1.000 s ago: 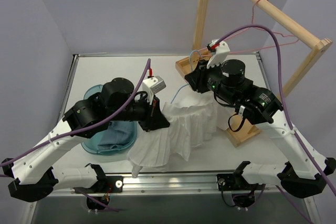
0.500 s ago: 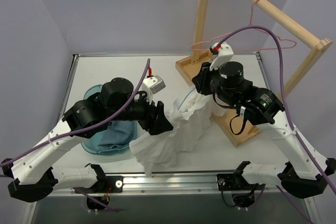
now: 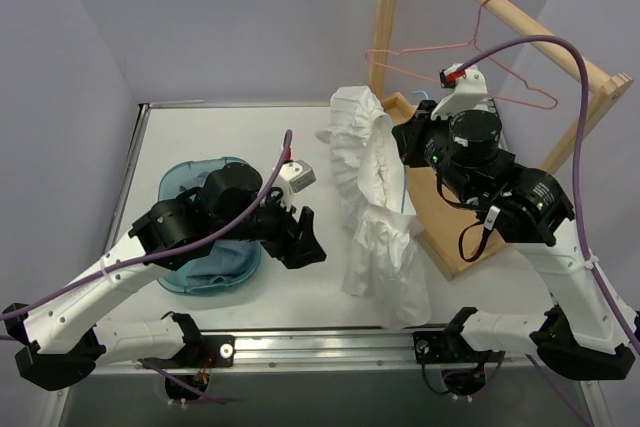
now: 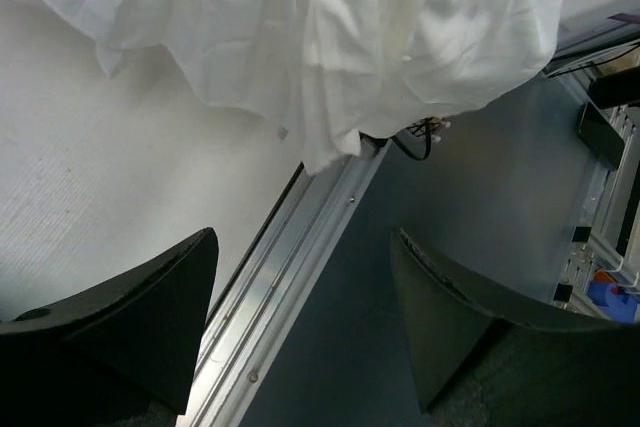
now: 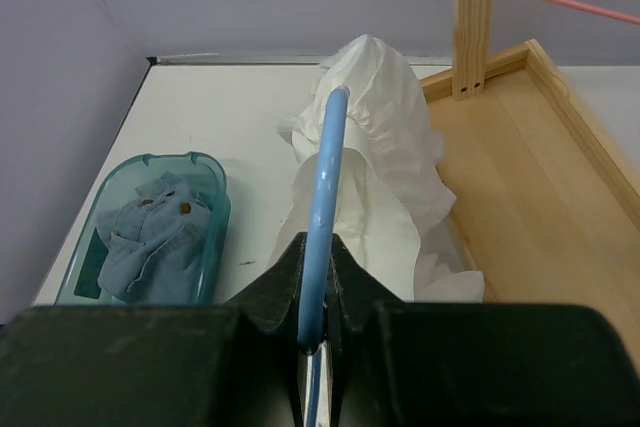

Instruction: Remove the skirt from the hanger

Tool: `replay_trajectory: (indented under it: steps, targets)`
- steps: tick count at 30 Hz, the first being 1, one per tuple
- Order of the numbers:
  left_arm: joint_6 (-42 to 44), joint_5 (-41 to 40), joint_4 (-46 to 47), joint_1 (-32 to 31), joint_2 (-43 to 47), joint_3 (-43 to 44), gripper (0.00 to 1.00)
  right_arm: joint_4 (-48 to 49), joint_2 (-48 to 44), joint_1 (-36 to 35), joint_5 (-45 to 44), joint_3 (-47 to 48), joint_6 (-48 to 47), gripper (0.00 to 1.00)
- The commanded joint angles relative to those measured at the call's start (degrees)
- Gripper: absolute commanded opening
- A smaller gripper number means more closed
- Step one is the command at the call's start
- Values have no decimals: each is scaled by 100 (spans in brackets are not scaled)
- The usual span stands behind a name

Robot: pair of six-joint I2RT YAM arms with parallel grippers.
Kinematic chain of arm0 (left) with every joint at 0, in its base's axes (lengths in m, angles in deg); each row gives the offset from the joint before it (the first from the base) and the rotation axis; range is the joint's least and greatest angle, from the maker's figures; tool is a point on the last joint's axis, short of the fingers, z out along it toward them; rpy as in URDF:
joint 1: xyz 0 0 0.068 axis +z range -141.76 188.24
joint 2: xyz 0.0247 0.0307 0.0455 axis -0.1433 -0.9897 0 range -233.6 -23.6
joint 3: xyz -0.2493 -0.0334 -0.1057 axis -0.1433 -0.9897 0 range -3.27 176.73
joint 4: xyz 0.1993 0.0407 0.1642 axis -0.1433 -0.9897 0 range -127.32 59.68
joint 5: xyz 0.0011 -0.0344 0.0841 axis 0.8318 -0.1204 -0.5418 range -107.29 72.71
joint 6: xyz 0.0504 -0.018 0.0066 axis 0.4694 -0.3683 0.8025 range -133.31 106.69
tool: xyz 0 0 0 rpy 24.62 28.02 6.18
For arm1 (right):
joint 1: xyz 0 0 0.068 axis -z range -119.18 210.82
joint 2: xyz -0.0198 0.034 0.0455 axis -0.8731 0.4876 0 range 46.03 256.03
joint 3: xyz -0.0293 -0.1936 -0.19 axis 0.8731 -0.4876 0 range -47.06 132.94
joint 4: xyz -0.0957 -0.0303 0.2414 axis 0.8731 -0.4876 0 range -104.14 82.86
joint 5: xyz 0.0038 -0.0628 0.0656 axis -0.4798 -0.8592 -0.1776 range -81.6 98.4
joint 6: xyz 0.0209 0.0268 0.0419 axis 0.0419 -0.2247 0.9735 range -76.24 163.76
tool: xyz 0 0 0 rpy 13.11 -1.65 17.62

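The white pleated skirt (image 3: 375, 197) hangs in a long crumpled drape from the light-blue wire hanger (image 5: 326, 157), its lower end hanging above the table near the front edge. My right gripper (image 5: 318, 265) is shut on the hanger's wire, held up above the table beside the wooden rack. The skirt's bunched waist (image 5: 375, 117) sits over the far end of the wire. Left of the drape and clear of it, my left gripper (image 3: 305, 237) is open; in its wrist view the fingers (image 4: 170, 297) hold nothing and the skirt's hem (image 4: 330, 57) lies beyond them.
A teal bin (image 3: 180, 187) holding a blue denim garment (image 5: 150, 232) sits at the left. The wooden rack (image 3: 500, 12) with its tray base (image 5: 540, 177) stands at the right, a pink wire hanger (image 3: 470, 47) on its bar. The table's front rail (image 4: 290, 257) runs under the left gripper.
The left gripper opened and let go of the skirt. The right arm lifted the hanger up and to the right, and the skirt now hangs from it.
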Motion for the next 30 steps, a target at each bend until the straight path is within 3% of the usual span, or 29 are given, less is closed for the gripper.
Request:
replay_trajectory:
  steps: [1, 5, 9, 13, 18, 24, 30]
  targets:
    - [-138, 66, 577, -116, 86, 146, 78, 294, 47, 22, -200, 170, 81, 0]
    - [80, -326, 676, -170, -1, 383, 79, 268, 170, 22, -42, 222, -69, 0]
    - [608, -1085, 174, -170, -667, 1619, 80, 4, 215, 31, -68, 442, -43, 0]
    - [784, -796, 349, -187, -1187, 2114, 81, -172, -13, 31, -130, 250, 37, 0]
    - [934, -751, 561, -196, -1443, 2229, 81, -102, -277, 31, -131, -102, -16, 0]
    - [820, -1428, 727, -170, -1092, 1667, 85, -180, -419, 22, 116, -235, -95, 0]
    - [275, -1025, 938, -205, -803, 1150, 84, -172, -628, 31, -164, -454, 106, 0]
